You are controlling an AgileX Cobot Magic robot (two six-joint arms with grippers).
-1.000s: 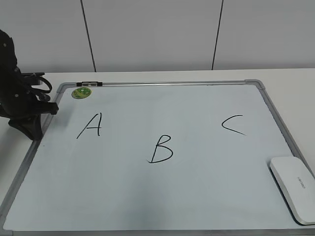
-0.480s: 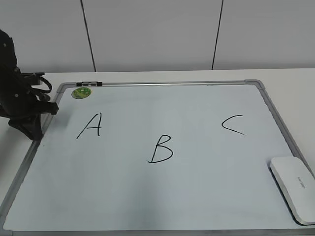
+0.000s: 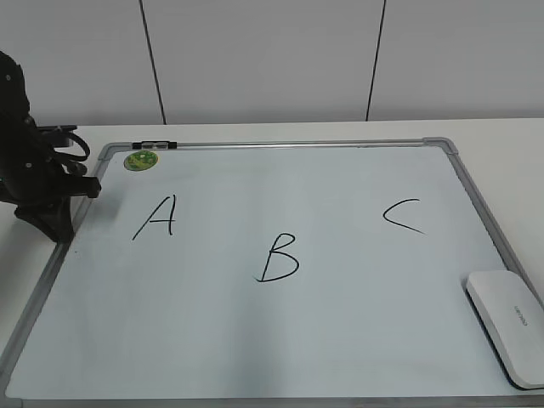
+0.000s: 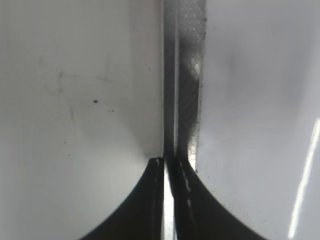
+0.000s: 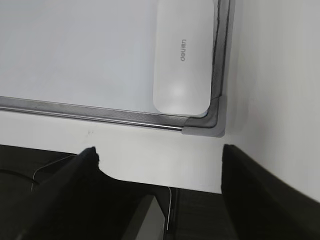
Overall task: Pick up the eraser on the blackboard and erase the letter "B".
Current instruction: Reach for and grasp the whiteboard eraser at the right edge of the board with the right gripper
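The blackboard (image 3: 340, 340) is a white board in a grey frame lying flat on the table. The black letter "B" (image 3: 279, 257) is at its middle, between "A" (image 3: 156, 217) and "C" (image 3: 401, 215). The white eraser (image 3: 507, 327) lies at the board's front right corner; it also shows in the right wrist view (image 5: 182, 60). My right gripper (image 5: 159, 152) is open and empty, off the board's near edge, out of the exterior view. My left gripper (image 4: 165, 162) is shut and empty over the board's left frame; its arm (image 3: 38, 183) stands at far left.
A round green magnet (image 3: 140, 159) and a black clip (image 3: 155, 145) sit at the board's back left. The board's grey corner piece (image 5: 207, 127) lies just beyond my right gripper. The table's front edge and a dark drop (image 5: 200, 215) lie below it.
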